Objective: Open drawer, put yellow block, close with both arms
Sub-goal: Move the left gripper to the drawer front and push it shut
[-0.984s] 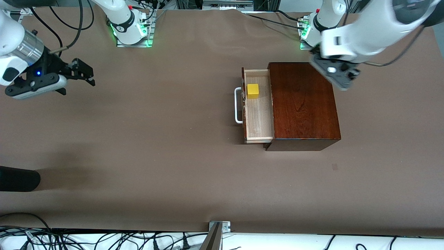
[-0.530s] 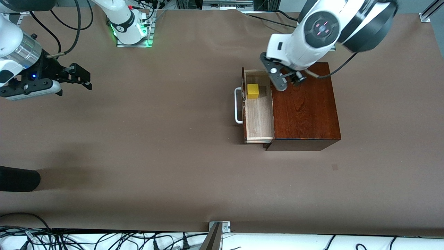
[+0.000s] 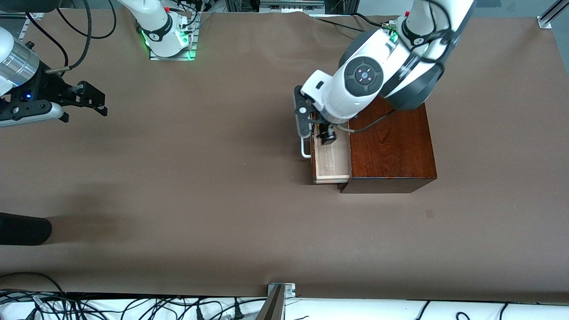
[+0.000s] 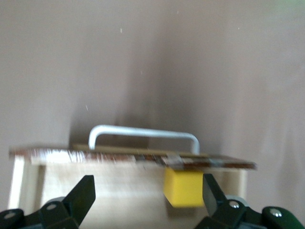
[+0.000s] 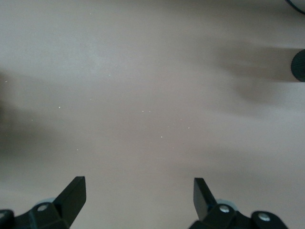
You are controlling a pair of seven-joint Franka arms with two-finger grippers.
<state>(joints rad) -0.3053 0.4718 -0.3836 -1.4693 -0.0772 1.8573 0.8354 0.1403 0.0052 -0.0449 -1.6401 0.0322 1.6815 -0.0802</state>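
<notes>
The drawer stands pulled out of the dark mahogany box, its white bar handle facing the right arm's end of the table. My left gripper is open over the drawer tray, just inside the drawer front. In the left wrist view its fingers spread wide over the pale tray. The yellow block rests in the tray close beside one finger, against the drawer front. The left arm hides the block in the front view. My right gripper is open and empty over bare table.
A dark rounded object lies at the table edge at the right arm's end, also in the right wrist view. Cables and a metal bracket run along the edge nearest the front camera. Brown table surface surrounds the box.
The left arm swung from beside the box across its top to over the open drawer, now covering the block. The right gripper drifted slightly toward its own end of the table.
</notes>
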